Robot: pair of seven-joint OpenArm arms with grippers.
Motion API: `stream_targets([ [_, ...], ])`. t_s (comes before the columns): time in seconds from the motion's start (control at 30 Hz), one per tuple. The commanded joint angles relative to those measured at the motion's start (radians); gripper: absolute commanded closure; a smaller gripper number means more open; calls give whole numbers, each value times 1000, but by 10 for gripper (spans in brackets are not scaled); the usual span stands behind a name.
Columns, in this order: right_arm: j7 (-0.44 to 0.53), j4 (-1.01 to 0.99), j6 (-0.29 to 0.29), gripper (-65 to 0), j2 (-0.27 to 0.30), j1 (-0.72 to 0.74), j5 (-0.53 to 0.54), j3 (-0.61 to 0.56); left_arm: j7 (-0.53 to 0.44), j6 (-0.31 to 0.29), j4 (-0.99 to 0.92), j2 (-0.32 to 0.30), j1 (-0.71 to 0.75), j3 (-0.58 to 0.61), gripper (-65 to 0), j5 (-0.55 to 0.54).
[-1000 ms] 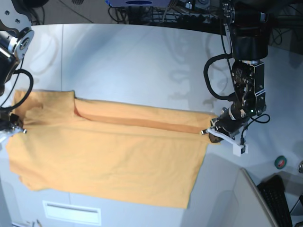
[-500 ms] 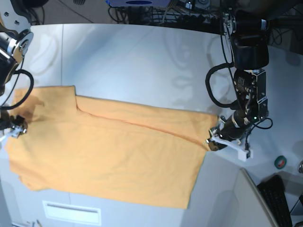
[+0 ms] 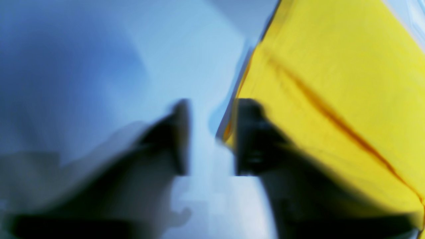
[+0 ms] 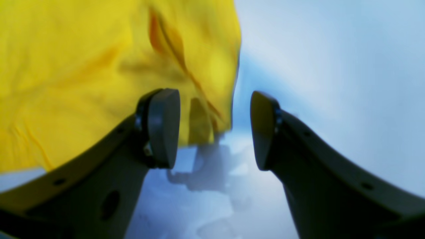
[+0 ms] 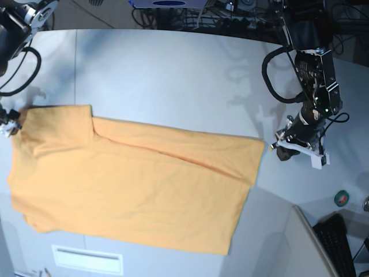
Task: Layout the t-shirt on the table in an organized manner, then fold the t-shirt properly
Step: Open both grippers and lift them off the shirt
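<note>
Lying flat on the counter (image 5: 173,63), the t-shirt (image 5: 132,184) spreads from the 9 o'clock edge of the base view across to about 3 o'clock, plain orange side up, no print visible. One sleeve sits at roughly 10 o'clock, and a long crease runs across the cloth from there toward the corner at 3 o'clock. The bottom edge reaches toward 6 o'clock.

Left gripper (image 5: 281,149) sits just off the shirt's 3 o'clock corner, apart from the cloth in the base view. In the left wrist view, blurred, the two fingers (image 3: 176,139) show a narrow gap with bare counter between them; one finger overlaps the shirt's edge (image 3: 332,83) in the picture, and contact cannot be judged. Nothing is held; the fingers are released.

Right gripper (image 5: 8,122) is at the 9 o'clock edge, beside the sleeve corner. In the right wrist view its fingers (image 4: 162,127) stand wide apart, released, with counter (image 4: 332,66) and only the shirt's corner (image 4: 99,66) showing behind the gap; no cloth is pinched.

A green tape roll (image 5: 342,198) lies at 4 o'clock, well apart from the shirt.
</note>
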Motion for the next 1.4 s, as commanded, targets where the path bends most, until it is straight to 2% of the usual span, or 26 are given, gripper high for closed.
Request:
stream_targets([
  [0.0,38,17,5,-344,20,14,10,3,-28,-10,20,-16,-9,-6,-43,-10],
  [0.03,54,3,5,-365,10,13,10,1,-28,-10,20,-18,4,-6,0,-10],
  [0.1,78,-45,5,-386,10,17,10,1,-28,-10,20,-18,23,-6,0,-9],
  [0.43,84,-72,5,-380,10,17,9,0,-28,-10,22,-19,59,-6,0,-9],
  [0.5,81,-72,5,-332,10,17,9,0,-28,-10,22,-19,59,-6,0,-9],
  [0.63,78,-72,5,-147,3,17,9,0,-28,-10,22,-19,59,-6,0,-9],
  [0.83,77,-74,5,-2,3,19,9,0,-28,-10,22,-19,60,-6,0,-9],
  [1.03,75,-74,5,0,1,37,9,0,-28,-10,23,-19,71,-6,0,-9],
  [1.2,11,-74,5,0,1,98,10,1,-28,-10,23,-19,73,-6,0,-9],
  [1.37,-2,-74,1,0,4,169,9,0,-27,-10,25,-19,74,-6,0,-9],
])
